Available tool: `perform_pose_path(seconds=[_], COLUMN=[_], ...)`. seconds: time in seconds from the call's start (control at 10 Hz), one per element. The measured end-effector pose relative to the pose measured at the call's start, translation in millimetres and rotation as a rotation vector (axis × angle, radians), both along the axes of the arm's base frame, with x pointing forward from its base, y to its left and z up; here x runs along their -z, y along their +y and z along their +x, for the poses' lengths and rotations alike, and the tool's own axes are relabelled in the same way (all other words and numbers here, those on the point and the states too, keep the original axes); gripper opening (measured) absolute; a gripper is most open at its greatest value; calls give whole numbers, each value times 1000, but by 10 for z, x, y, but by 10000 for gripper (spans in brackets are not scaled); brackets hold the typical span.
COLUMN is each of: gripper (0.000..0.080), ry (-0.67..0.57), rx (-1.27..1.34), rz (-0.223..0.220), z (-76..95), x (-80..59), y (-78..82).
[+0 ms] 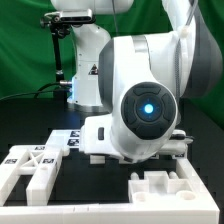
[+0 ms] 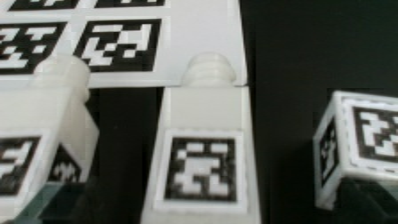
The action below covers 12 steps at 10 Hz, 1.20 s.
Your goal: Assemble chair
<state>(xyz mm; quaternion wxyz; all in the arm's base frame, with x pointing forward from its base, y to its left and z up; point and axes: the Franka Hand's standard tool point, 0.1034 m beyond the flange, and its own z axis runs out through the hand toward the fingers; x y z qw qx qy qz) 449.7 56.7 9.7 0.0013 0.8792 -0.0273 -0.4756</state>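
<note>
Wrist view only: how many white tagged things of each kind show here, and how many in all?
Peg-ended bars: 2
Tagged block, standing apart from the bars: 1
Marker board, flat, carrying several tags: 1
Total: 4

Robot lab: green backdrop [image 1: 25, 45], black tabletop [image 1: 22, 122], tagged chair parts [image 1: 30, 172].

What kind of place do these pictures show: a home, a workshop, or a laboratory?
Probably a robotics laboratory bench: a Franka arm stands over a black table before a green backdrop, and the white chair parts carry square tag markers.
</note>
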Motion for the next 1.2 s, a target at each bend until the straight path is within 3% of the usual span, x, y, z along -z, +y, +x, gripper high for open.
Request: perform_pose_path(seconds=[0.2, 0.3, 0.4, 0.5, 1.0, 1.1, 1.2], gripper=[639, 463, 463, 282, 284, 284, 284], ry=[1, 2, 2, 2, 2, -11, -32], rx=[0, 0, 0, 0, -3, -11, -28], rz=[1, 1, 1, 1, 7, 22, 41], z=[-3, -5, -5, -5, 8, 123, 293], x=[8, 9, 10, 9, -3, -96, -274], y=[-4, -5, -5, -4, -2, 6, 39])
